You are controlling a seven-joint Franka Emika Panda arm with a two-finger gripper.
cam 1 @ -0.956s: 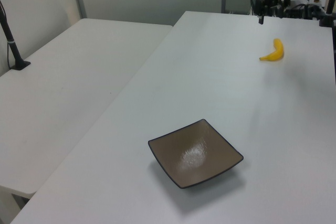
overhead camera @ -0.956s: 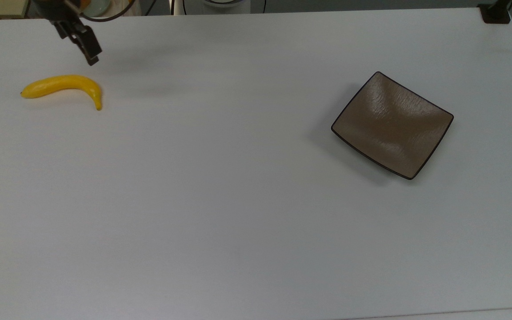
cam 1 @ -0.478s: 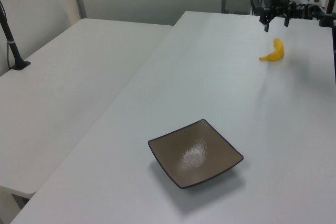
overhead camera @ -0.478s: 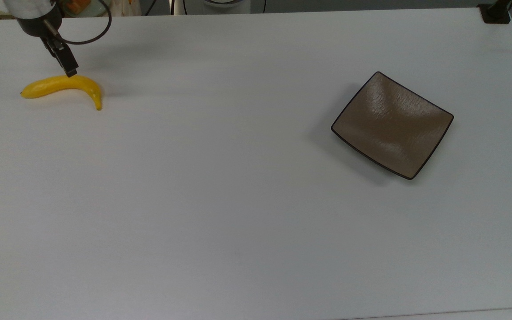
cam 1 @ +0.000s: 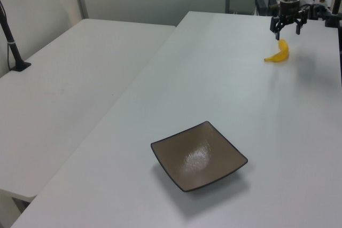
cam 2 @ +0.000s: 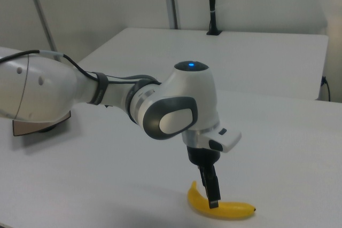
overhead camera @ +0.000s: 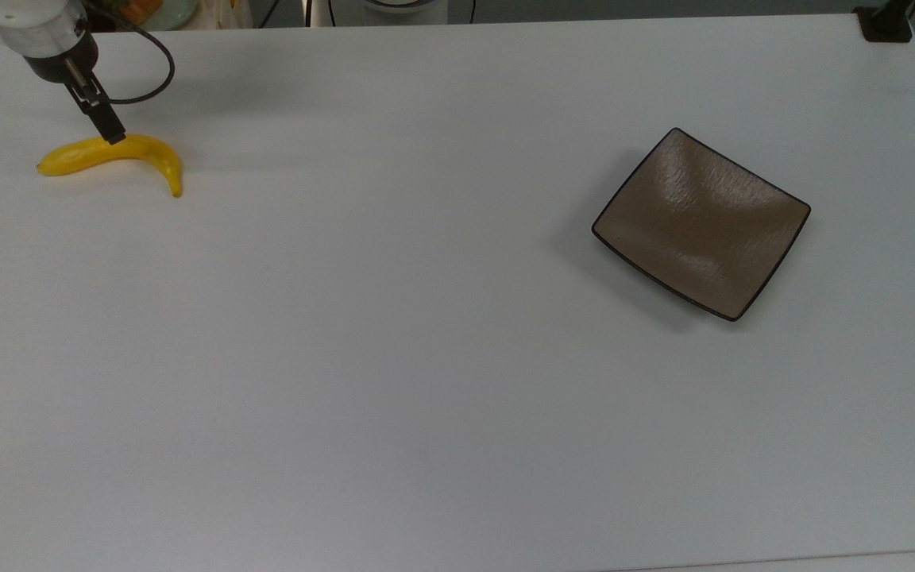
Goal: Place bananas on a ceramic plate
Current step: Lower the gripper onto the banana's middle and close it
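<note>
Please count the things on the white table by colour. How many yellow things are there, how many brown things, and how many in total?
Yellow: 1, the banana, lying under the gripper
Brown: 1, the square plate, with nothing on it
Total: 2

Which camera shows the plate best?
The top view: the ceramic plate shows whole and square, rim and ripples clear. The left view has it whole but slanted. The right view has just a corner behind the arm.
</note>
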